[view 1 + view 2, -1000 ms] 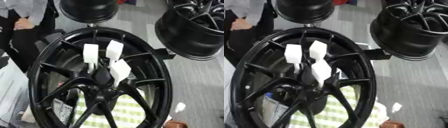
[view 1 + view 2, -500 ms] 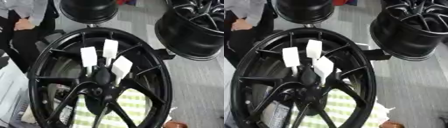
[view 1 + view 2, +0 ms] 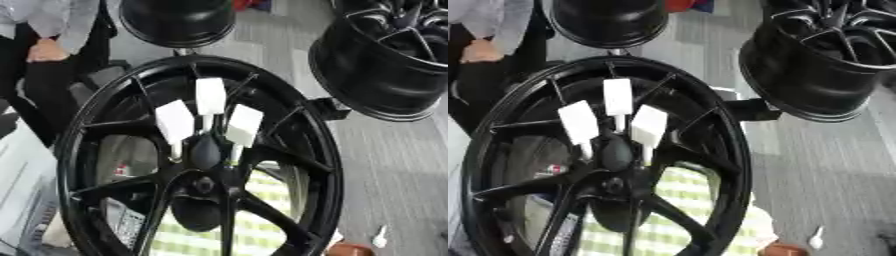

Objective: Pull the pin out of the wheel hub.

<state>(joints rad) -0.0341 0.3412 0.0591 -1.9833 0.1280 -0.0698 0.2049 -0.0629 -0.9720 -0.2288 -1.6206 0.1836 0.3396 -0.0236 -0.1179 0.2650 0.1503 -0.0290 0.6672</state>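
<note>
A large black wheel [image 3: 324, 165] stands upright and fills the middle of both eye views. Its spokes meet at the hub [image 3: 207, 186]. Three pins with white rectangular tags stick out just above the hub: a left pin [image 3: 174, 121], a middle pin [image 3: 211, 96] and a right pin [image 3: 244, 125]. A dark oval part [image 3: 206, 151] sits between the pin stems. Neither of my hands shows in either view.
A second black wheel [image 3: 385, 60] lies at the upper right, a third black wheel [image 3: 175, 20] at the top. A person [image 3: 44, 50] sits at the upper left. A green-and-white checked cloth [image 3: 262, 200] shows behind the spokes. On the grey floor lies a small white object [image 3: 379, 236].
The three tagged pins have shifted slightly: the left tag sits lower, the right tag higher, as if the wheel turned a little. The background wheels have stayed put.
</note>
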